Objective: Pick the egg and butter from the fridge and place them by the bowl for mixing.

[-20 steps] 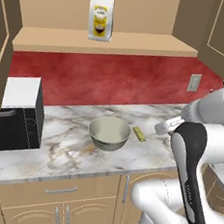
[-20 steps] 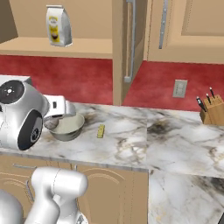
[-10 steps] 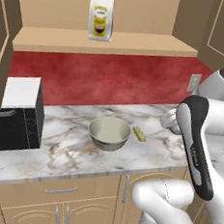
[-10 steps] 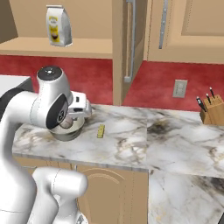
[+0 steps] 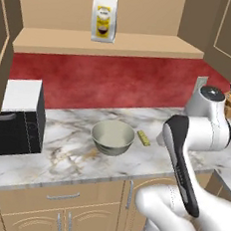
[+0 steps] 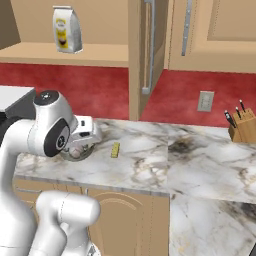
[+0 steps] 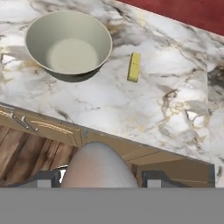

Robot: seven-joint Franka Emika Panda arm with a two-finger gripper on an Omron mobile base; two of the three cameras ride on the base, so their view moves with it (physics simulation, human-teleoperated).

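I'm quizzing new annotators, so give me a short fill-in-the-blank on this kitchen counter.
1. The butter lies on the counter beside the ____.
2. The bowl holds ____.
3. The gripper is closed on the ____.
4. The wall behind the counter is ____.

Missing words: bowl; nothing; egg; red

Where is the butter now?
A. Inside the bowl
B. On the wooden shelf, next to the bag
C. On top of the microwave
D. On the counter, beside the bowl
D. The butter lies flat on the marble counter, a short way from the bowl and not touching it; the left base view shows the same.
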